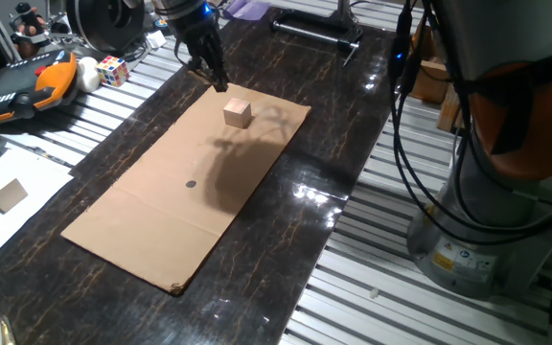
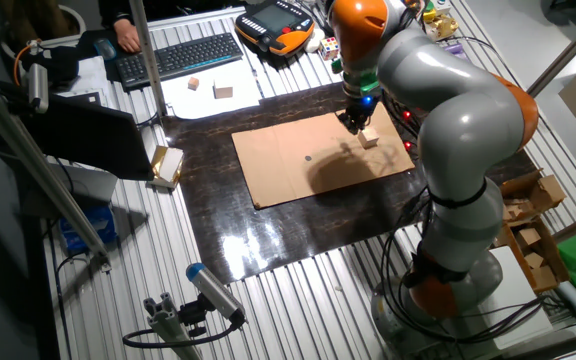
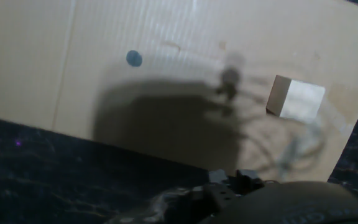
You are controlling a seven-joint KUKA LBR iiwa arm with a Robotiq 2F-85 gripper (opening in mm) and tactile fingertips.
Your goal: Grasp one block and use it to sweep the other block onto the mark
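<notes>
The gripper (image 1: 217, 80) hung over the far end of the cardboard sheet (image 1: 151, 225), close to the wooden cube (image 1: 238, 113) but not touching it. Its fingers were nearly closed, and they held no block. The cube stood on the sheet near that end. The mark (image 1: 191, 185) lay at the sheet's middle, well apart from the cube. So the sweep seemed not yet done.

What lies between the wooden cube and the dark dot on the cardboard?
Nothing: between the wooden cube and the dot is only bare cardboard sheet, partly shadowed. The hand view shows this too.
</notes>
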